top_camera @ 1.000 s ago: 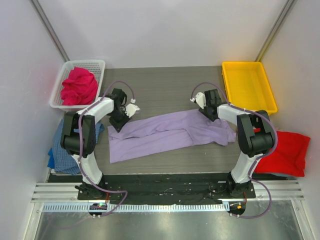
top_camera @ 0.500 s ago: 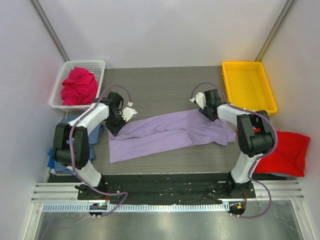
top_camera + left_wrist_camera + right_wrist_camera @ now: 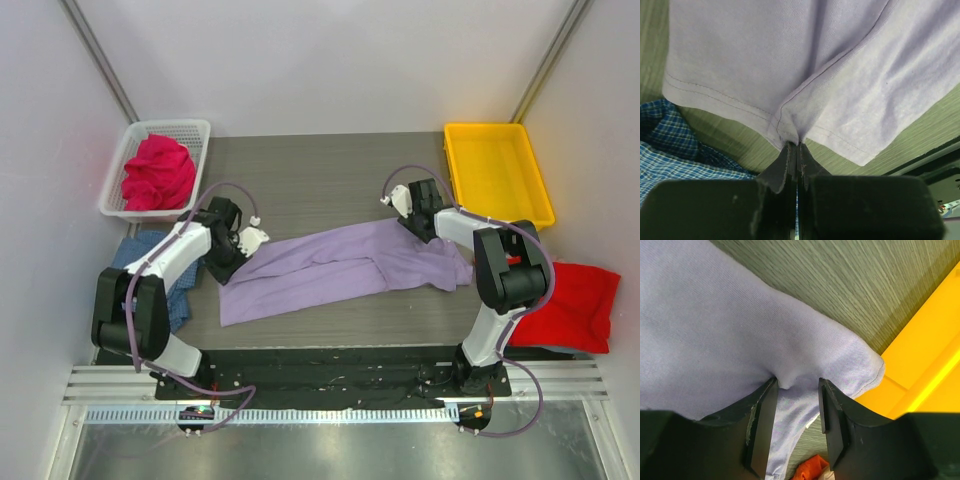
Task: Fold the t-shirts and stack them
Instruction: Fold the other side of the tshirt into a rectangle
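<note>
The lavender t-shirt [image 3: 330, 265] lies stretched slantwise across the table. My left gripper [image 3: 230, 272] is shut on its left hem; in the left wrist view the jaws [image 3: 795, 145] pinch the stitched hem of the lavender cloth [image 3: 805, 65]. My right gripper [image 3: 421, 226] sits on the shirt's far right end with its jaws apart, and the lavender cloth [image 3: 740, 330] bunches between them [image 3: 797, 382]. The blue checked shirt [image 3: 132, 250] lies under my left arm and shows in the left wrist view [image 3: 670, 145]. The red shirt [image 3: 575, 300] lies at the right. The magenta shirt [image 3: 158, 172] fills the basket.
The white mesh basket [image 3: 170, 125] stands at the back left. The yellow tray [image 3: 495, 175] stands at the back right, and its edge [image 3: 925, 355] is close beside my right gripper. The table's near edge runs just below the shirt.
My left arm has swung left and nearer, drawing the shirt's left hem slightly that way. The right arm has not moved.
</note>
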Motion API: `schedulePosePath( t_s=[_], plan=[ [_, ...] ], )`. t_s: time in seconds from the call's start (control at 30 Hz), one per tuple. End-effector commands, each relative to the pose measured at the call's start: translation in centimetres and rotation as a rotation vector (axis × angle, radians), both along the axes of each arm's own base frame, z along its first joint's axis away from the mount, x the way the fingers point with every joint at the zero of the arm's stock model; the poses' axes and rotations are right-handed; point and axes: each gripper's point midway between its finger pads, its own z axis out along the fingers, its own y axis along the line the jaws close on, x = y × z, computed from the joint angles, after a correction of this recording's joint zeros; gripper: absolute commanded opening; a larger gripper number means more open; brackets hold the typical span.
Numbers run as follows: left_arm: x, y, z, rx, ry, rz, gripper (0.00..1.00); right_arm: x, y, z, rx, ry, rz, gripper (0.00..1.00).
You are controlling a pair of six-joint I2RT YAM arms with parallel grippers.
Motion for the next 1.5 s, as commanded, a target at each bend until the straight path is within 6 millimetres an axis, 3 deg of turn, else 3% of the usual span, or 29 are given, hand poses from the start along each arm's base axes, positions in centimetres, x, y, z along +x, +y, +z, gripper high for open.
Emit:
schedulePosePath(
  t_s=[0.0,0.17,0.27,0.5,0.77,0.87,0.97,1.0,1.03,1.2,1.47],
  plan=[
    [-0.9,0.6,0.7,0.012,-0.029,-0.004,0.02,-4.9,-2.0,-4.4,-0.06,0.225,-0.029,0.48],
    [-1.2,1.2,0.6,0.036,-0.045,-0.002,0.02,-5.0,-2.2,-4.7,-0.071,0.235,-0.033,0.48],
    [-1.2,1.5,0.2,0.053,-0.052,0.001,0.12,-5.1,-2.2,-4.7,-0.071,0.235,-0.033,0.48],
    [-0.2,2.4,-0.3,0.105,-0.104,0.025,0.21,-5.2,-2.3,-4.4,-0.08,0.23,-0.03,0.48],
    [2.4,0.8,2.8,0.026,-0.18,0.059,0.24,-5.2,-2.3,-4.2,-0.079,0.227,-0.034,0.48],
    [3.3,-1.0,3.9,-0.058,-0.166,0.063,0.25,-5.0,-2.2,-3.9,-0.065,0.216,-0.044,0.5],
    [4.3,-2.1,4.4,-0.105,-0.147,0.063,0.26,-5.1,-1.9,-3.3,-0.046,0.205,-0.04,0.61],
    [4.6,-2.3,4.4,-0.112,-0.15,0.063,0.26,-5.1,-1.9,-3.1,-0.041,0.203,-0.041,0.71],
    [5.1,-2.5,4.3,-0.118,-0.145,0.063,0.27,-5.1,-1.8,-2.9,-0.036,0.2,-0.042,0.74],
    [6.3,-2.8,3.3,-0.119,-0.131,0.058,0.29,-5.0,-1.0,-1.0,0.016,0.17,-0.038,0.82],
    [6.6,-3.3,1.0,-0.122,-0.074,0.049,0.29,-6.0,0.7,2.0,0.089,0.121,-0.016,0.89]
  ],
)
